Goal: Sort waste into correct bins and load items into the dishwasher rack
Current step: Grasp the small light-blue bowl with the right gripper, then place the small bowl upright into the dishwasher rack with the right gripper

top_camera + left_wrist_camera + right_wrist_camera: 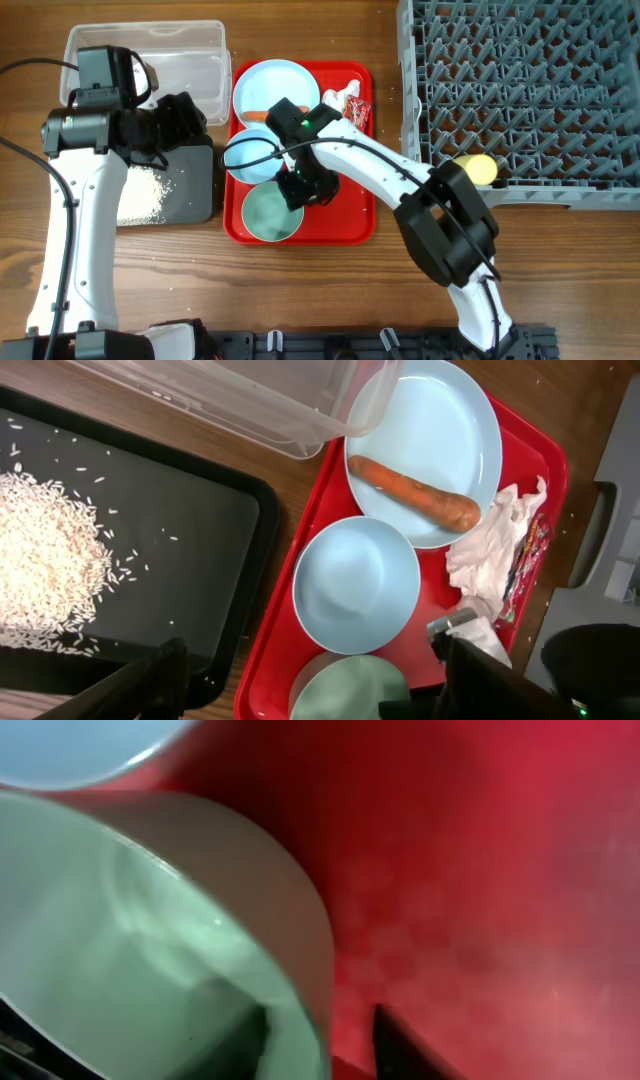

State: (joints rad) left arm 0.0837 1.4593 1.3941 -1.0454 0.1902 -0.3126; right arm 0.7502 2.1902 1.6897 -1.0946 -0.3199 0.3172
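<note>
My right gripper point(300, 190) is closing, its fingers point(315, 1030) straddling the rim of the pale green bowl point(265, 215) point(100, 920), one inside and one outside. The bowl stands at the near end of the flat red tray point(340, 220). Behind it are the smaller white-blue bowl point(250, 155) point(355, 585) and the pale blue plate point(268, 85) point(430, 430), which holds the orange carrot point(415, 492). Crumpled wrappers point(490, 550) lie beside the plate. My left gripper point(190, 120) point(310, 645) hangs open and empty. Rice point(45, 560) lies in the black tray point(190, 190). The brown scrap is out of view.
The clear box point(190, 55) stands behind the black tray. The grey dishwasher rack point(520, 80) fills the back right, with the yellow cup point(478, 168) lying at its near edge. Bare wooden table lies in front.
</note>
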